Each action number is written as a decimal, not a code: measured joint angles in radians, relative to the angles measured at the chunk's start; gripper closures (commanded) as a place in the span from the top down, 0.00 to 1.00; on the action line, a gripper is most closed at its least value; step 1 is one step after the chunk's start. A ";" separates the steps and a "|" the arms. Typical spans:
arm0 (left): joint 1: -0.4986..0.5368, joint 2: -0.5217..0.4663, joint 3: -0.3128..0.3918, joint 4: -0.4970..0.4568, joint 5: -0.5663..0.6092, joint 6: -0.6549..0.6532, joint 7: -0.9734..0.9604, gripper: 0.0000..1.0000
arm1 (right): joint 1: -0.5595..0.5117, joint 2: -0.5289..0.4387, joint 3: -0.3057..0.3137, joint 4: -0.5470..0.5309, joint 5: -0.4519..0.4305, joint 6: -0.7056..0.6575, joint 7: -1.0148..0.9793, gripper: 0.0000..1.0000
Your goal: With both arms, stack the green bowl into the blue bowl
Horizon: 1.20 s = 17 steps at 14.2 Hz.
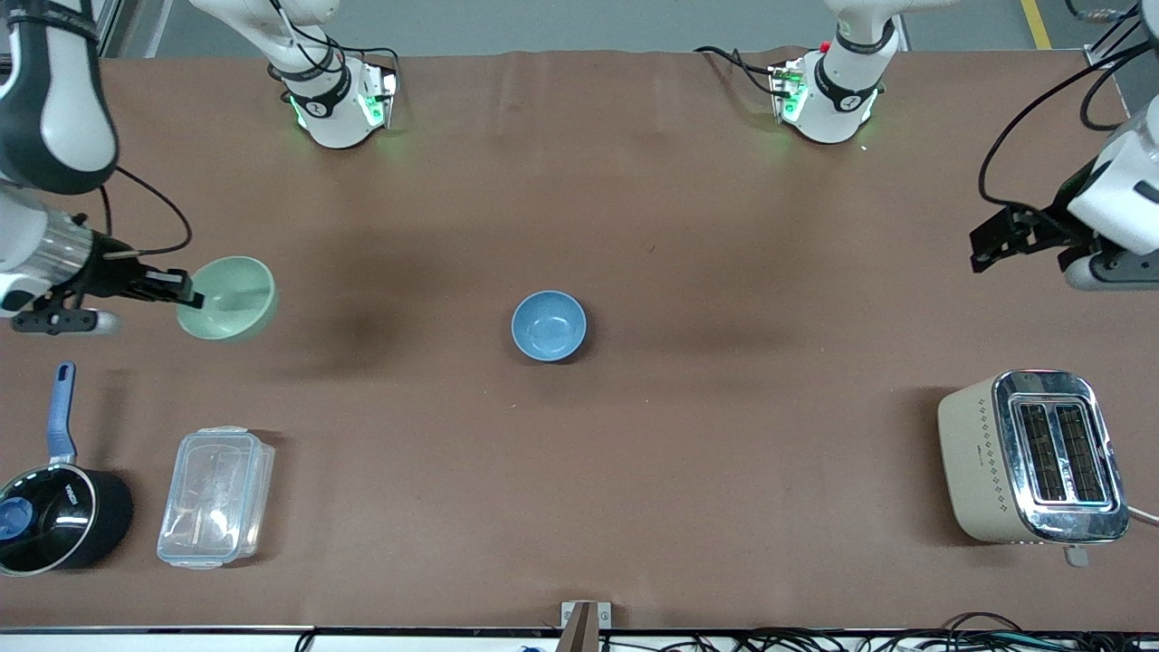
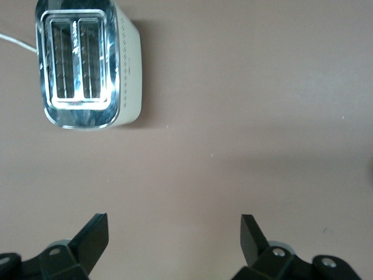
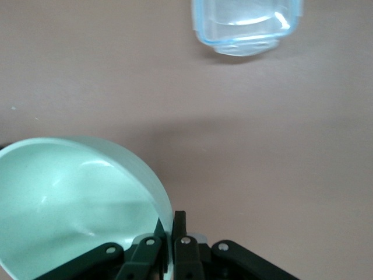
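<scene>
The right arm is reaching in low from its end of the table, wrist pointing almost straight down, and the right gripper [image 1: 186,292] is pinching the rim of the green bowl [image 1: 228,298], 1 finger inside the wall and 1 outside. The right wrist view is showing the fingers [image 3: 179,230] clamped tight on that rim, with the green bowl [image 3: 76,204] tilted and hanging above the brown table [image 1: 634,181]. The bowl is sitting right at the gripper's tips, over the table above the clear plastic container [image 1: 215,496].

The blue bowl [image 1: 549,325] is standing upright on the table near its middle, well apart from the green bowl and touched by nothing.

The left arm is waiting at its own end, and the left gripper [image 1: 989,243] is hovering over bare table with its 2 fingers [image 2: 93,236] spread wide, holding nothing. The toaster [image 1: 1032,457] is resting nearer the front camera there.
</scene>
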<state>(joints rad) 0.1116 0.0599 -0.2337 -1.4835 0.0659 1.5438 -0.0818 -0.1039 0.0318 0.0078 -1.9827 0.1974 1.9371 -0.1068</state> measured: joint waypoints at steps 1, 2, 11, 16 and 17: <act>-0.002 -0.014 0.001 -0.009 -0.001 -0.009 0.002 1.00 | 0.049 0.003 0.005 -0.001 0.001 0.021 0.071 0.00; -0.008 -0.031 0.005 -0.026 -0.001 -0.015 0.005 1.00 | 0.104 0.006 0.009 -0.001 0.001 0.040 0.145 0.00; -0.162 -0.111 0.178 -0.128 -0.012 -0.017 0.024 1.00 | 0.502 0.205 0.029 0.029 0.003 0.295 0.640 0.00; -0.166 -0.111 0.177 -0.129 -0.033 -0.016 0.024 1.00 | 0.566 0.372 0.105 0.158 0.003 0.337 0.821 0.00; -0.166 -0.111 0.177 -0.129 -0.033 -0.016 0.024 1.00 | 0.576 0.395 0.106 0.160 0.003 0.362 0.828 0.00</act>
<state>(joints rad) -0.0545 -0.0513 -0.0564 -1.6124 0.0324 1.5273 -0.0577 0.4717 0.4268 0.1138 -1.8222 0.2006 2.2988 0.7213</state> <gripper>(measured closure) 0.000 0.956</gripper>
